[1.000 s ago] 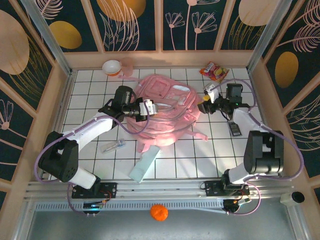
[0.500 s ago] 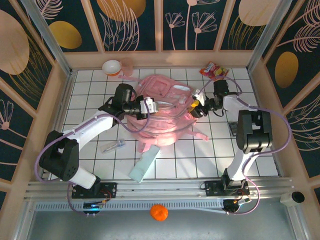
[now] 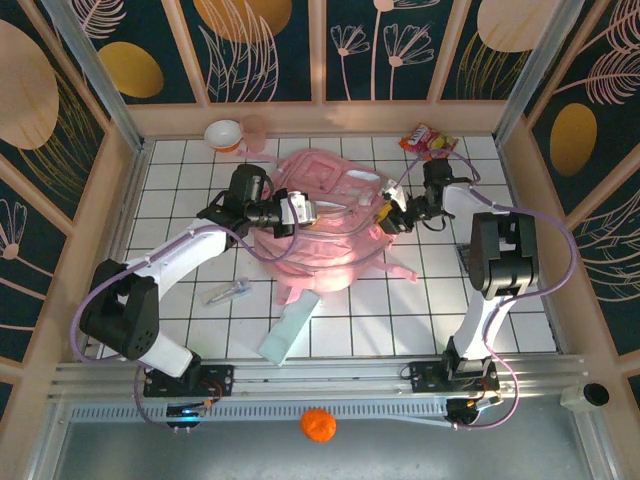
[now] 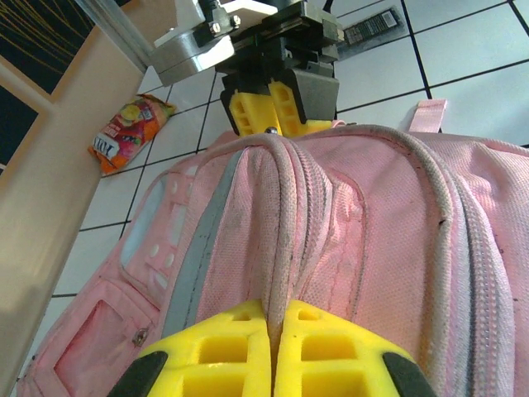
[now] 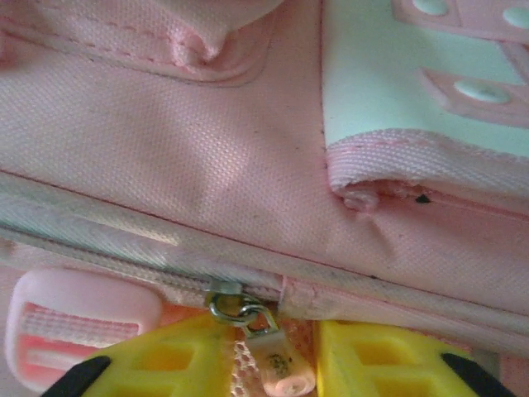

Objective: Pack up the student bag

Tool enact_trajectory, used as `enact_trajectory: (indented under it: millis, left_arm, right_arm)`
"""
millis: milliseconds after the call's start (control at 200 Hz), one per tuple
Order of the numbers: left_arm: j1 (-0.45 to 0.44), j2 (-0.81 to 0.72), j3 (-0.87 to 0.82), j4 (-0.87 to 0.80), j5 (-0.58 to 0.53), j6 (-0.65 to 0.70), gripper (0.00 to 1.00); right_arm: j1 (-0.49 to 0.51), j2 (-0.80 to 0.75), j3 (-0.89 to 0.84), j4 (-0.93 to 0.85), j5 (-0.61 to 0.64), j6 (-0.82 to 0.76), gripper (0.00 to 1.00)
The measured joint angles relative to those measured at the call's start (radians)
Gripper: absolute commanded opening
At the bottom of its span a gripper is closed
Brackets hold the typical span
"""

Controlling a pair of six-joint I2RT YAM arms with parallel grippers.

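While the left gripper [image 4: 274, 327] has its yellow pads pressed together on a raised fold of the student bag [image 4: 388, 248], the cloth is pinned at the near end of the line that matters here. The bag lies in the middle of the tiled table [image 3: 180, 190], between the two arms. From that pinch the fold and its seam run straight away across the top of the bag to the right gripper [image 4: 271, 112], which meets it nose-on at the far end. The two grippers thus face each other along one axis.

At that far end the zipper pull [image 5: 269, 360] hangs from its slider [image 5: 223, 291] into the narrow gap between the right gripper's pads. Whether they bite on the tab I cannot tell. The zip track [image 5: 107, 248] crosses the right wrist view from side to side. I judge that the coming move is a draw along that track. The right arm is the one at the slider, and the left arm holds the cloth taut against the pull. Beyond the track lies a white patch [image 5: 413, 91].
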Motion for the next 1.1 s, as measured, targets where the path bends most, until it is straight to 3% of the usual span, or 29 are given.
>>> enact_trajectory:
  millis: [185, 525, 1096]
  left_arm:
    - [0.0, 0.003, 0.001, 0.001, 0.014, -0.008, 0.0]
    - [0.001, 0.003, 0.001, 0.012, -0.018, -0.02, 0.0]
    - [-0.041, 0.003, 0.001, 0.063, -0.287, -0.056, 0.0]
  right_arm:
    - [0.0, -0.014, 0.0, -0.025, -0.019, -0.002, 0.0]
    - [0.0, -0.074, -0.013, -0.029, -0.02, 0.065, 0.0]
    - [0.052, -0.149, -0.013, -0.027, 0.056, 0.359, 0.0]
